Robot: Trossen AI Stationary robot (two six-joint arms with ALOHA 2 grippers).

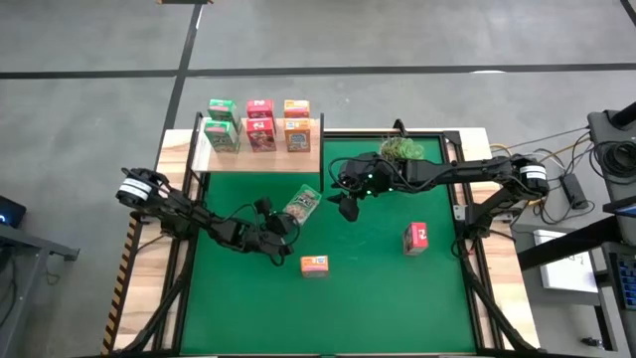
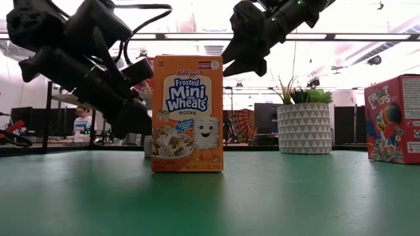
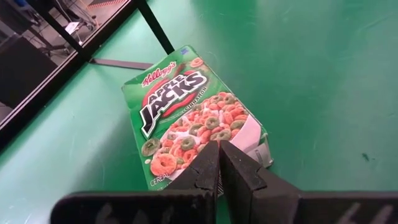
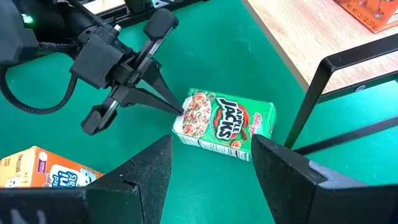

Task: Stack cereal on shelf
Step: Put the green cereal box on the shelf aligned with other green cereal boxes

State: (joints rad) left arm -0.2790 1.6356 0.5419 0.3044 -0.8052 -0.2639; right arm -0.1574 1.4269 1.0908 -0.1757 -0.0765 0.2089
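From above, a green desk (image 1: 397,288) is sitting inside a wooden border, with grey floor all around. The shelf (image 1: 260,157) is standing at 11 o'clock, holding six small cereal boxes in two rows. A green box (image 1: 303,203) is lying flat near the desk's centre, just in front of the shelf. The left tool (image 1: 285,228), fingers pressed together and holding nothing, is reaching in from 8 o'clock, its tip at the box's near end. The right tool (image 1: 347,199) is hanging just beside the box at its 3 o'clock, fingers spread and empty. An orange box (image 1: 314,264) is standing at 6 o'clock, a pink box (image 1: 415,238) at 4 o'clock, and a plant (image 1: 400,149) at 1 o'clock.

From desk level, the orange box (image 2: 187,113) is filling the middle, with both arms hanging above it. The pink box (image 2: 392,118) is showing at 3 o'clock, and the white plant pot (image 2: 304,127) behind. Beyond, a bright room with ceiling lights and a seated person far off.

From the left wrist, the closed tool (image 3: 220,165) is touching the short end of the green box (image 3: 196,115), whose long axis is running straight away from it.

From the right wrist, the open tool (image 4: 211,165) is framing the green box (image 4: 222,124), whose long axis is lying across the gap. The left tool (image 4: 177,111) is touching its end. Both tools are near; the right one looks readier to grasp.
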